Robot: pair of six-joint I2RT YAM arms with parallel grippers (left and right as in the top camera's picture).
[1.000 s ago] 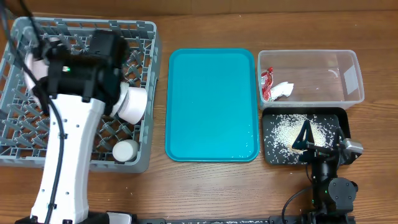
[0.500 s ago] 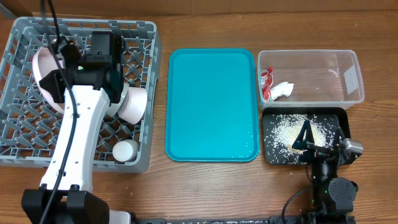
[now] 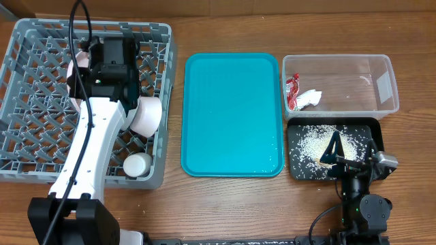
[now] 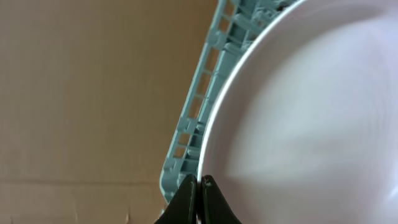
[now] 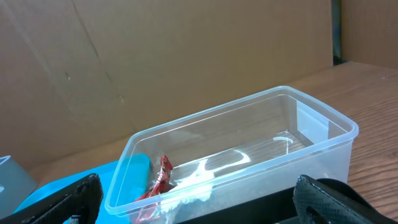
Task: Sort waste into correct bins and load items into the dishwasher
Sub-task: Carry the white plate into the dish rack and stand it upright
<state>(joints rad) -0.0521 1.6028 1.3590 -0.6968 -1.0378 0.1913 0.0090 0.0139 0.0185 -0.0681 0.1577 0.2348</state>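
Note:
In the left wrist view my left gripper [image 4: 199, 184] is shut on the rim of the round white plate [image 4: 311, 106], which stands on edge beside the wall of the dishwasher rack [image 4: 198, 118]. From overhead the left arm covers most of the plate [image 3: 80, 60] at the back of the grey rack [image 3: 20, 102]. A bowl [image 3: 146, 114] lies on its side in the rack, and a small white bowl [image 3: 137, 165] sits near its front edge. The right gripper [image 3: 351, 160] rests open at the black tray [image 3: 294, 170] of rice grains [image 3: 317, 139]. The clear tub [image 3: 381, 68] holds the red wrapper [image 3: 293, 92] and the tissue [image 3: 310, 99].
A large teal tray [image 3: 231, 114] lies between the rack and the two bins. In the right wrist view the open right gripper [image 5: 202, 205] faces the clear tub [image 5: 249, 143], with the wrapper [image 5: 158, 180] and tissue [image 5: 193, 183] inside. Brown cardboard walls stand behind the table.
My left arm has carried the plate rightward and toward the back of the rack, and the arm now hides most of it. The right arm has not moved.

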